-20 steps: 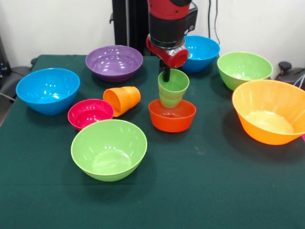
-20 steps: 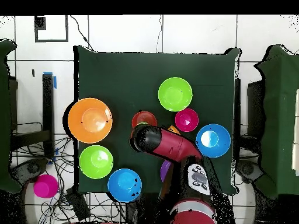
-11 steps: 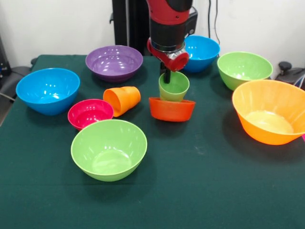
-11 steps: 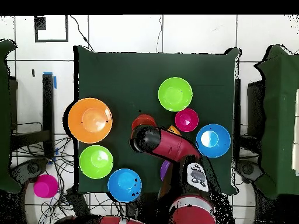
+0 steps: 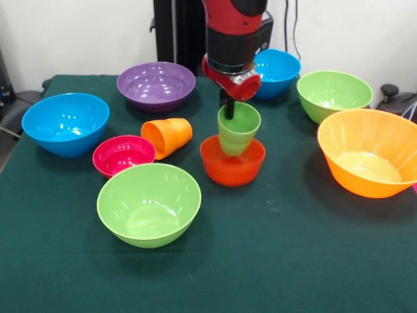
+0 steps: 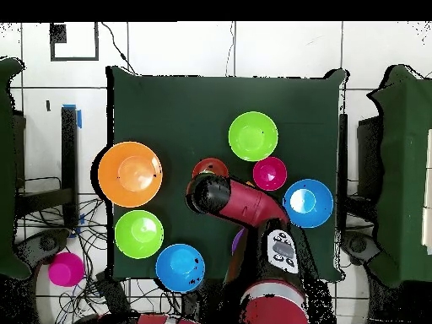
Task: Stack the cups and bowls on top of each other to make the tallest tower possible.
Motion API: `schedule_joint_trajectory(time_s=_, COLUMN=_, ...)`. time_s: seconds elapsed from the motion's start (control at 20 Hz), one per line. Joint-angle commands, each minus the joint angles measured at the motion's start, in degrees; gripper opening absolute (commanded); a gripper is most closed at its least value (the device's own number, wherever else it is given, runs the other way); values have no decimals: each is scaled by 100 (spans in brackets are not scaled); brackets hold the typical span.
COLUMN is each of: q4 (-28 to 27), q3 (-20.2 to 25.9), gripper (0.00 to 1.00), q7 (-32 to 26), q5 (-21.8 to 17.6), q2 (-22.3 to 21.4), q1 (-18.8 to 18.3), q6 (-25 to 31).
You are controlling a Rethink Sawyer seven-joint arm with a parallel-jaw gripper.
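Green cup (image 5: pixel 238 128) hanging tilted over red bowl (image 5: pixel 232 160), base dipping inside rim; gripper (image 5: pixel 229 107) pinching cup's far wall, one finger showing inside. Tower barely begun: only this pair nesting. Orange cup (image 5: pixel 167 136) lying on side beside magenta bowl (image 5: pixel 122 155). Purple bowl (image 5: pixel 156 85), blue, green and big orange bowl (image 5: pixel 369 151) sitting apart, unstacked

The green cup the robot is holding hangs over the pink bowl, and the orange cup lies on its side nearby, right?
Not quite. In the front view the green cup held by the gripper hangs over the small orange-red bowl, not the pink bowl, which sits apart to the side. The orange cup does lie on its side nearby.
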Motion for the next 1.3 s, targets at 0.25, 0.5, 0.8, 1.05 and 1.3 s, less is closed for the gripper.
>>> schedule_joint_trajectory(time_s=0.25, q4=-1458, q3=497, gripper=0, q7=-284, q5=-265, q2=-505, q1=81, q6=1103)
schedule_joint_trajectory(time_s=0.5, q4=-1631, q3=415, gripper=0, q7=-320, q5=-390, q2=-525, q1=128, q6=1421)
schedule_joint_trajectory(time_s=0.8, q4=-1215, q3=368, gripper=0, q7=31, q5=-399, q2=14, q1=99, q6=681)
schedule_joint_trajectory(time_s=1.05, q4=-1020, q3=395, gripper=0, q7=216, q5=-292, q2=305, q1=66, q6=534)
schedule_joint_trajectory(time_s=1.3, q4=-1090, q3=391, gripper=0, q7=175, q5=-254, q2=378, q1=51, q6=717)
